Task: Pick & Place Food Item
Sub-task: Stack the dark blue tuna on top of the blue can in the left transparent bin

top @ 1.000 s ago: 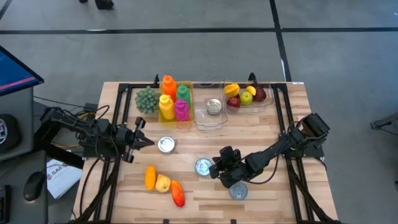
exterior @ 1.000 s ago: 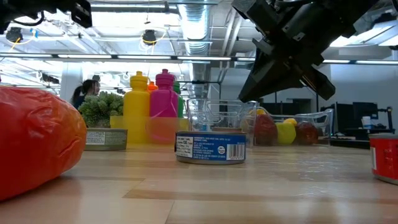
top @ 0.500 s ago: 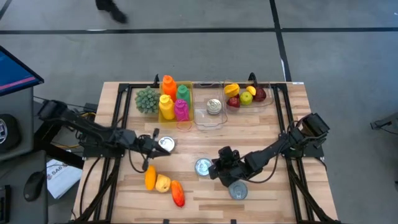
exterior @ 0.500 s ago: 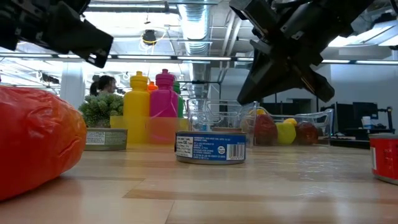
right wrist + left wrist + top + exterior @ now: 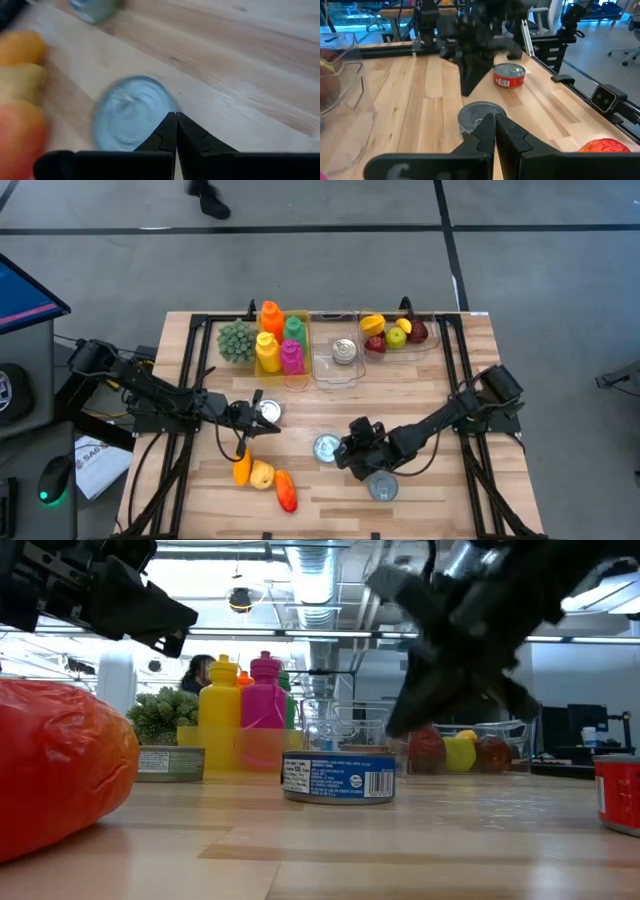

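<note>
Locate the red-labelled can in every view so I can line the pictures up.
High view: red-labelled can sits front of centre, showing only its grey lid.
Low view: at the right edge.
Left wrist view: upper middle, on bare wood.
Right wrist view: not in it.
Shared landmark: the red pepper, near the front edge, left of the can.

Yellow, pink, orange, green bottles [image 5: 277, 340]; a blue-labelled can [image 5: 338, 777]; a red-labelled can [image 5: 509, 75].

High view: looked straight down over the whole desk [image 5: 420, 380].
Low view: sat at desk-top height, facing the room.
Wrist views: rode close behind each hand.
Shared: blue-labelled can [image 5: 338, 778], seen low and overhead [image 5: 327, 447].
</note>
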